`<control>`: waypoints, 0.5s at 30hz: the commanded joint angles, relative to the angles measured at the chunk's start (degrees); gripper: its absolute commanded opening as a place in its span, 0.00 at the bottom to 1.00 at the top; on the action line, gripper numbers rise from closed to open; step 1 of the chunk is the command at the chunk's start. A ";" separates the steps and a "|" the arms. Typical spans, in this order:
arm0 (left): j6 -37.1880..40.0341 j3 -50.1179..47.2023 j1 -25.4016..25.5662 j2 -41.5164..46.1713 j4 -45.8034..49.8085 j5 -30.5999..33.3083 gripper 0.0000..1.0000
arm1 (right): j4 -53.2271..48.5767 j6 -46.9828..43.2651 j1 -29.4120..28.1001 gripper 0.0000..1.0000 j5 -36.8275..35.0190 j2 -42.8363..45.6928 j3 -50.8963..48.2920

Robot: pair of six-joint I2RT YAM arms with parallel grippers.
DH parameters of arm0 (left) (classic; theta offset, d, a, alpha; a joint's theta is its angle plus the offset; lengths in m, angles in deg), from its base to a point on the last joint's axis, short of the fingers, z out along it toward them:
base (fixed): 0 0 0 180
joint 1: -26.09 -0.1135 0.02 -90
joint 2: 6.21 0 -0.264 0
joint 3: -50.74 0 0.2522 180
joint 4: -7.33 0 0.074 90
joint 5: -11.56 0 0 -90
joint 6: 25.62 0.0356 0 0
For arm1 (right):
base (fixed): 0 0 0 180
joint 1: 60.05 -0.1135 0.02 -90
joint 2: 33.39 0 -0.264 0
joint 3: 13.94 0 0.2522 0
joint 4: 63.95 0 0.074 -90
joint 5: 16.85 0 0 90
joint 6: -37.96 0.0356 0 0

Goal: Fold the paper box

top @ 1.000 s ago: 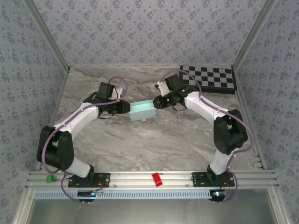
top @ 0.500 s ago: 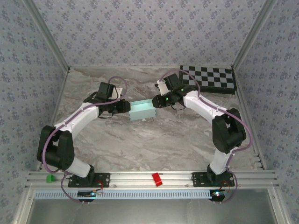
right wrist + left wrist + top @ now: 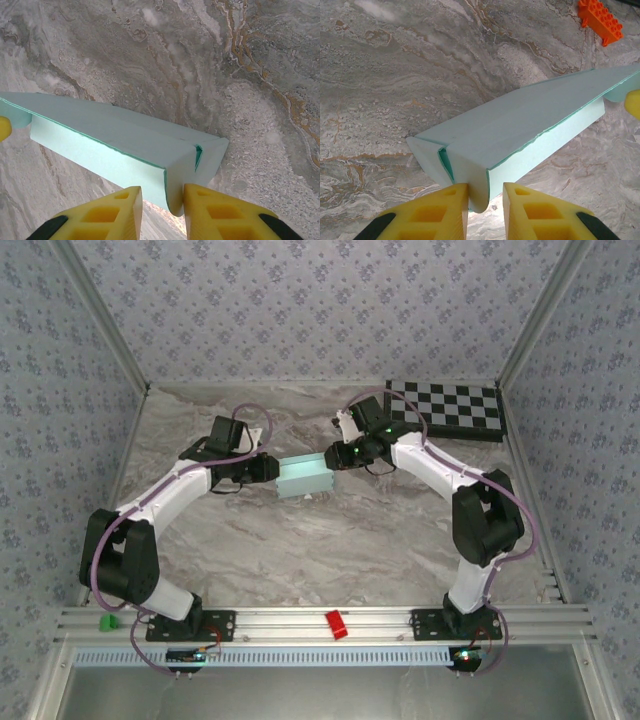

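Note:
The paper box (image 3: 305,478), pale turquoise and folded into a long closed shape, is held above the marble table between the two arms. My left gripper (image 3: 276,471) is at its left end and my right gripper (image 3: 330,459) at its right end. In the left wrist view the box (image 3: 520,125) has its rounded end flap between the jaws of my gripper (image 3: 485,202); the flap touches the left finger (image 3: 445,210), with a gap to the other. In the right wrist view the box (image 3: 115,135) has its end flap against the right finger (image 3: 220,212) of my gripper (image 3: 163,205), apart from the left one.
A black-and-white checkerboard (image 3: 450,408) lies at the back right of the table. An orange toy brick (image 3: 601,22) sits beyond the box in the left wrist view. A red piece (image 3: 336,624) and a green piece (image 3: 105,621) rest on the front rail.
The right arm has shifted slightly to the left, and the box has edged a little left with it. The left arm has stayed in place.

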 commanded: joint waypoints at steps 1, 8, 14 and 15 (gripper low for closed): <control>-0.23 1.08 -0.28 -0.65 -0.84 -1.61 0.24 | -1.55 1.26 -0.46 0.30 2.05 -0.85 2.04; -0.31 1.07 -0.28 -0.71 -0.99 -1.58 0.25 | -1.67 1.85 -0.45 0.32 3.21 -0.75 2.39; -0.49 1.08 -0.28 -0.56 -1.12 -1.66 0.25 | -1.36 2.71 -0.47 0.32 4.08 -0.93 2.56; -0.49 1.10 -0.28 -0.62 -1.10 -1.58 0.25 | -1.33 2.96 -0.39 0.32 4.27 -0.98 2.56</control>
